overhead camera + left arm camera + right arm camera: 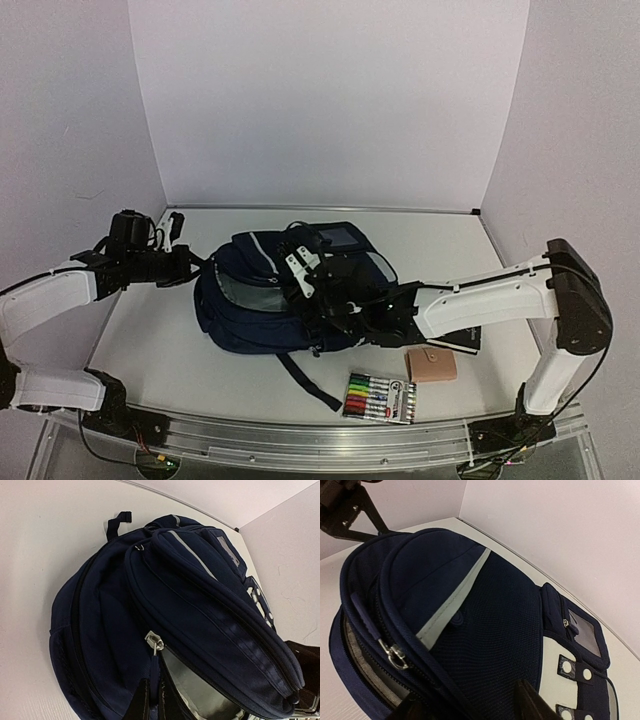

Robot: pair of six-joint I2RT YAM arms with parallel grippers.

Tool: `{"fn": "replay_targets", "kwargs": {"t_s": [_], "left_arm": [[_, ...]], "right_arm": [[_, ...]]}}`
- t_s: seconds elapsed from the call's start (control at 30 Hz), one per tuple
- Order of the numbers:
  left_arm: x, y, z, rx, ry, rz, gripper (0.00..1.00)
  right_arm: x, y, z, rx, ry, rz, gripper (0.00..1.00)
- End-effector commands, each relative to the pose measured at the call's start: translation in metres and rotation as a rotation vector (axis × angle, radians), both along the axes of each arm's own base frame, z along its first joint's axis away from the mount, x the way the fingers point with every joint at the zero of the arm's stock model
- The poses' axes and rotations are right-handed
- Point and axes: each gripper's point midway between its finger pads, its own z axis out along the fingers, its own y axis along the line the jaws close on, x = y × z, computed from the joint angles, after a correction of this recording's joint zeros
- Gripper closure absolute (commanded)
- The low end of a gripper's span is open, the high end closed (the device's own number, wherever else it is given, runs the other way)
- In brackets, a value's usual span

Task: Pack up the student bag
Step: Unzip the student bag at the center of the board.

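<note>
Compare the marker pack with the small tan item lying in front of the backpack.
The marker pack is larger and shows a row of many-coloured pens; the tan item is smaller and one plain colour. The marker pack lies nearest the table's front edge; the tan item sits just behind it, to its right. Both lie flat on the table, outside the student bag.

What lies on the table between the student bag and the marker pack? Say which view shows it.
Only the student bag's own dark strap, trailing over bare table towards the marker pack. The top external view shows it.
</note>
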Motion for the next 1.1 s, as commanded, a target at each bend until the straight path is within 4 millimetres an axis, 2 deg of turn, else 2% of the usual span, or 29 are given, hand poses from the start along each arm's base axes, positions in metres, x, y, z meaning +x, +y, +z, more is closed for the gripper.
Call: {"fn": "replay_targets", "kwargs": {"t_s": [0.0, 0.33, 0.4, 0.67, 0.7, 0.77, 0.93, 1.0, 1.07], "left_arm": [[-0.006, -0.014, 0.032, -0.065, -0.117, -0.074, 1.0], [-0.008, -0.023, 0.036, -0.07, -0.124, -0.102, 1.0], [-0.009, -0.023, 0.037, -0.072, -0.126, -0.103, 1.0], [-0.016, -0.03, 0.042, -0.076, -0.136, -0.129, 1.0], [-0.016, -0.03, 0.042, -0.074, -0.135, -0.13, 1.0], [-0.015, -0.028, 0.04, -0.062, -0.128, -0.116, 1.0], [0.0, 0.002, 0.038, 0.025, -0.097, 0.064, 1.0], [0.009, 0.015, 0.041, 0.048, -0.09, 0.129, 1.0], [0.021, 0.025, 0.042, 0.065, -0.071, 0.173, 1.0]], "right_arm": [[0.02, 0.02, 0.033, 0.086, -0.061, -0.051, 0.35], [0.024, 0.046, 0.041, -0.034, -0.192, -0.108, 0.15], [0.023, 0.054, 0.038, -0.071, -0.216, -0.096, 0.1], [0.025, 0.083, 0.036, -0.115, -0.26, -0.067, 0.05], [0.025, 0.085, 0.038, -0.11, -0.262, -0.065, 0.08], [0.025, 0.089, 0.043, -0.091, -0.262, -0.057, 0.19], [0.02, 0.084, 0.07, 0.003, -0.244, -0.062, 0.74], [0.017, 0.076, 0.083, 0.05, -0.235, -0.064, 0.89], [0.012, 0.065, 0.1, 0.105, -0.229, -0.062, 0.99]]}}
